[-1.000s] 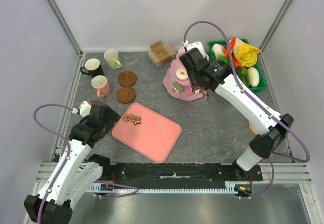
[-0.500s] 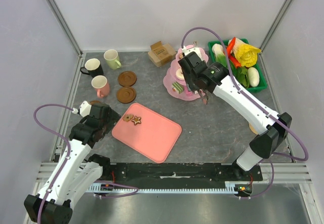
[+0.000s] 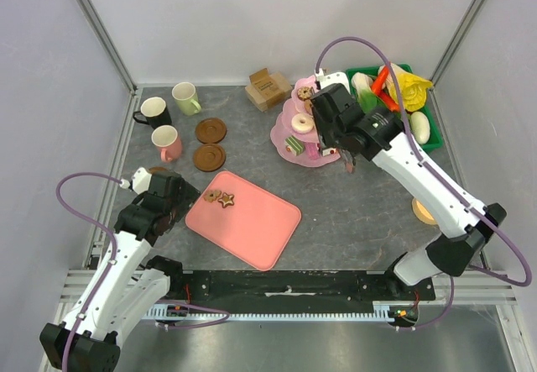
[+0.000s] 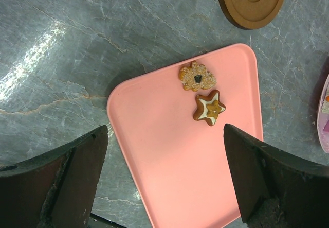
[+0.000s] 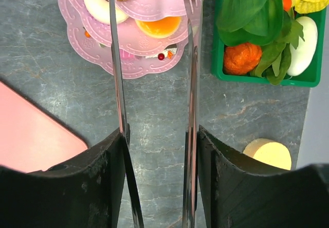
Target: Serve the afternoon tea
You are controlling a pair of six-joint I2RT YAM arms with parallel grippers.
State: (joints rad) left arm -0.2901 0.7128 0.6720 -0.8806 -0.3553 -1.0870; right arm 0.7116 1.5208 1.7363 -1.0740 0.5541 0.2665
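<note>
A pink tiered stand [image 3: 285, 133] holds a brown donut [image 3: 304, 93], a white donut [image 3: 299, 122] and a green cake slice [image 3: 293, 144]. My right gripper [image 3: 344, 147] is part open and holds metal tongs over the right side of the stand. In the right wrist view the long metal tongs [image 5: 191, 58] point at the stand [image 5: 97, 58]. Two cookies [image 3: 220, 196] lie on the flat pink tray [image 3: 256, 225]. My left gripper [image 3: 172, 197] is open and empty above the tray's left end [image 4: 169, 176]; both cookies [image 4: 196, 75] show ahead. Black [image 3: 153, 112], green [image 3: 186, 97] and pink [image 3: 167, 143] mugs stand by two coasters [image 3: 211, 129].
A green bin [image 3: 436, 141] of toy vegetables stands at the back right, also in the right wrist view [image 5: 257, 79]. A cardboard box [image 3: 267, 88] sits behind the stand. A yellow disc [image 3: 424, 212] lies beside the right arm. Another brown coaster [image 3: 158, 170] shows partly by the left gripper.
My right gripper has moved slightly right, and the brown donut on the top tier now shows. The left arm has not moved.
</note>
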